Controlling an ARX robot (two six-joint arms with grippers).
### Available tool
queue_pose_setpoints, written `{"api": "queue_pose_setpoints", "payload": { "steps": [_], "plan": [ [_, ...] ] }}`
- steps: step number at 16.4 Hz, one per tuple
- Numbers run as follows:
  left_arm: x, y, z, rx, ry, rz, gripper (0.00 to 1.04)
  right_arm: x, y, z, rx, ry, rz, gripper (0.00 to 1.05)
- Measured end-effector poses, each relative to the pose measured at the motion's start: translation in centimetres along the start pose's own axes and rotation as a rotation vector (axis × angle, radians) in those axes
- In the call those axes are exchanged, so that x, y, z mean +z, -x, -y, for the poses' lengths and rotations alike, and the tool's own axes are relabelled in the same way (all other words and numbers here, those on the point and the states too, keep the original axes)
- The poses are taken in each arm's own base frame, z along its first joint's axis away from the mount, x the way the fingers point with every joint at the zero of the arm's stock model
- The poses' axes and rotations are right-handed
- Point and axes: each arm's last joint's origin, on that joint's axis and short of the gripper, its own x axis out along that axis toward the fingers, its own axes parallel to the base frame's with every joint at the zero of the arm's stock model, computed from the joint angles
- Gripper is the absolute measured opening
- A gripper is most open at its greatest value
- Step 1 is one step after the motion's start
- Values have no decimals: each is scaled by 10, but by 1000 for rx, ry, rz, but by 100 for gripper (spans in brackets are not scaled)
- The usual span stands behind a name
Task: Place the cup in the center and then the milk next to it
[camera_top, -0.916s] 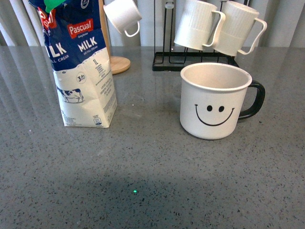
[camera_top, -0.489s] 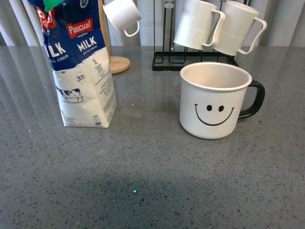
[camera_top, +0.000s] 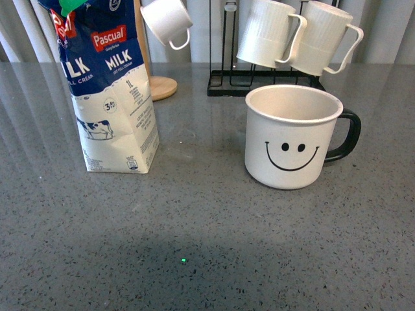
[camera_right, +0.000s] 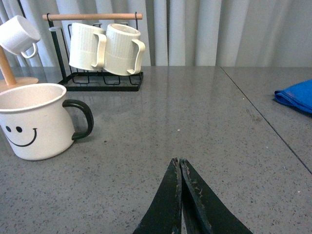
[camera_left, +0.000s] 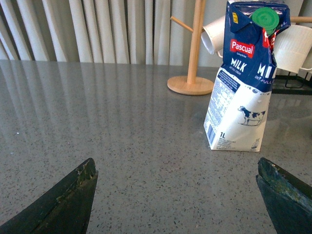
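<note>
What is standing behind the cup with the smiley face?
A black wire rack stands there, with two ribbed white mugs hanging on it. The cup covers the stretch of table directly behind it, so that part cannot be seen.

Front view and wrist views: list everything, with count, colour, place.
Enamel-style smiley mug, black handle: 1, off-white, right of carton.
Tall Pascual milk carton, green cap: 1, blue-and-white, left of mug.
Ribbed mugs: 2, white, hanging on rack.
Wire rack: 1, black, behind mug.
Small plain cup: 1, white, on mug tree.
Wooden mug tree: 1, light brown, behind carton.
Cloth: 1, blue, on countertop, right wrist view only.
Speckled countertop: 1, grey, under everything.
Left hand: 1, dark, open, empty.
Right hand: 1, dark, shut, empty.
</note>
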Motion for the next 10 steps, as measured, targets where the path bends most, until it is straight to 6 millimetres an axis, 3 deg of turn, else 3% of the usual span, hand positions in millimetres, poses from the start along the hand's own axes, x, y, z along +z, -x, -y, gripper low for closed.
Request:
{"api": "queue_pose_setpoints", "payload": {
  "steps": [7, 10],
  "plan": [
    [0, 0, 0, 0, 0, 0, 98, 0, 0, 0, 0, 0, 0, 5],
    [0, 0, 0, 0, 0, 0, 98, 0, 0, 0, 0, 0, 0, 38]
  ]
}}
